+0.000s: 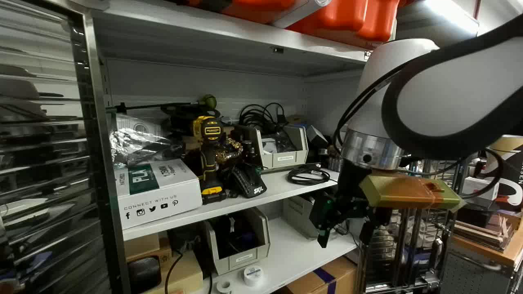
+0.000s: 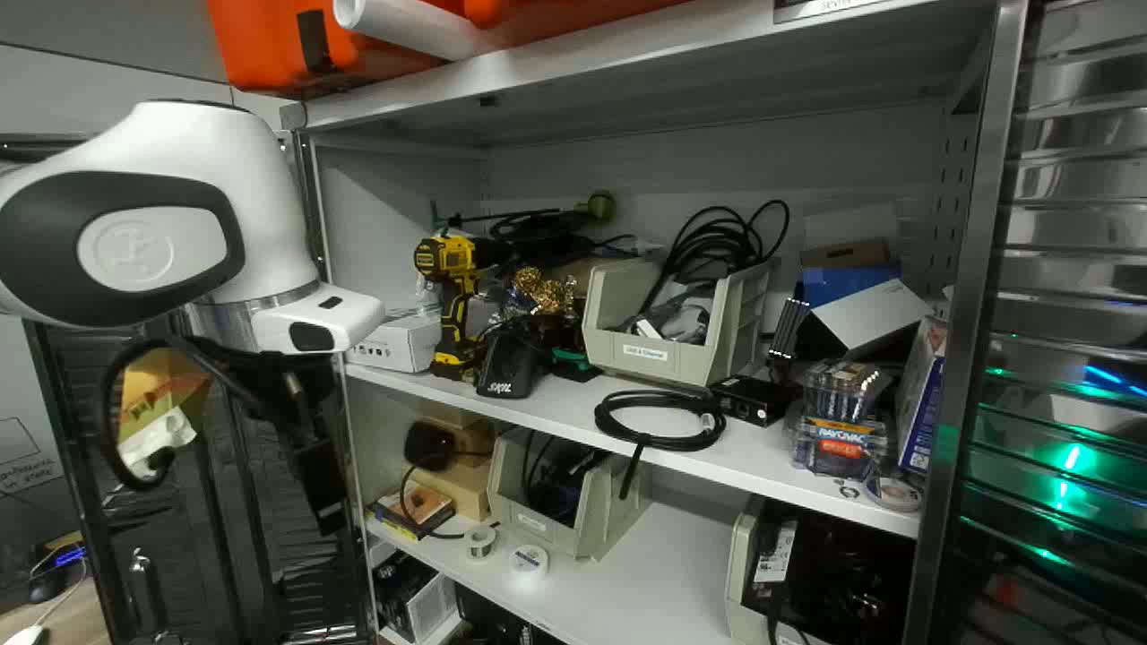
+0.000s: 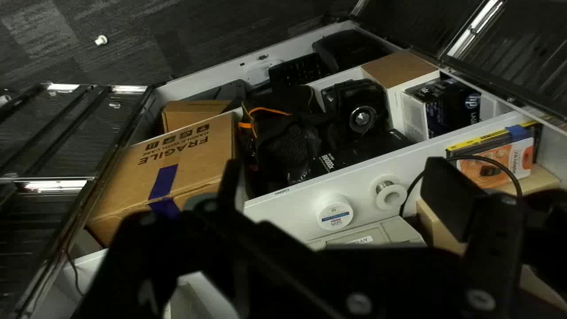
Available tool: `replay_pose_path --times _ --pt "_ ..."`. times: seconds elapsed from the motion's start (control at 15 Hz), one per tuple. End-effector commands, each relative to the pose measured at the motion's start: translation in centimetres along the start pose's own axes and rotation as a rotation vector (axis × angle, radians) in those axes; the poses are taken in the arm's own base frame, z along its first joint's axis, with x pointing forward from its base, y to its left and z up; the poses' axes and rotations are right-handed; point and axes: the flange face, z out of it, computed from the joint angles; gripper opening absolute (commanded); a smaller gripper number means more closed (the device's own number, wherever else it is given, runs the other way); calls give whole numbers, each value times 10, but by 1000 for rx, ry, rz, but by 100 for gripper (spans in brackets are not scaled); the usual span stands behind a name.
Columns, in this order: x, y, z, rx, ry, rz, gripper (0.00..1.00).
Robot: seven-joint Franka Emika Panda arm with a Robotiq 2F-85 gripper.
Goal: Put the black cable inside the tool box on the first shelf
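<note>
A: State of the claw [image 1: 344, 237]?

B: Wide. Fingers [image 1: 322, 239] point down, nothing visible between them. It stands out in front of the shelf [image 2: 560, 409]. Only one arm [image 2: 134, 251] in the setup, so nearness needs no deciding.

A: Which way does the cable [image 2: 661, 441] lie from it?

B: Inward, well apart. Both exterior views agree: claw outside the front edge, cable resting on the shelf. Whether the fingertips sit above or below shelf level cannot be told for certain.

A: Does the wrist view help?

B: No. It takes in a lower board [image 3: 292, 212] and the floor [image 3: 141, 48]; the cable's coil does not show.

A: Long axis?

B: A flat ring, so hardly one. The longer way seems to follow the front edge, though the slant of the view may stretch it. A short tail [image 2: 633, 470] droops over that edge; plug or tie, too small to tell.

A: Neighbours?

B: The bin [image 2: 685, 363], presumably the tool box, just behind; a small black unit [image 2: 751, 400] just beside.

A: Move called for?

B: Judgement: raise enough to clear the lip, travel inward, then descend with one finger inside the ring and one outside. Spanning it whole looks doubtful. Likely fault: tips striking the shelf edge, or the limp cable sagging short of the bin's front wall.
</note>
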Motion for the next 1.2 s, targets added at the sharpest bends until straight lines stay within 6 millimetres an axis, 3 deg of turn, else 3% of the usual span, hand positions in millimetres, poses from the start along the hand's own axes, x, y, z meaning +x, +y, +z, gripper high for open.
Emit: replay_pose_path --times 0.0,0.27,0.53,0.8,1.13 --pt "1 0 -2 1 1 0 100" --pt "17 -2 4 -2 6 -9 100" --pt "62 -8 6 1 55 -76 100" --pt "113 -17 8 -4 67 -280 100" --pt "170 -6 3 -60 70 -544 100"
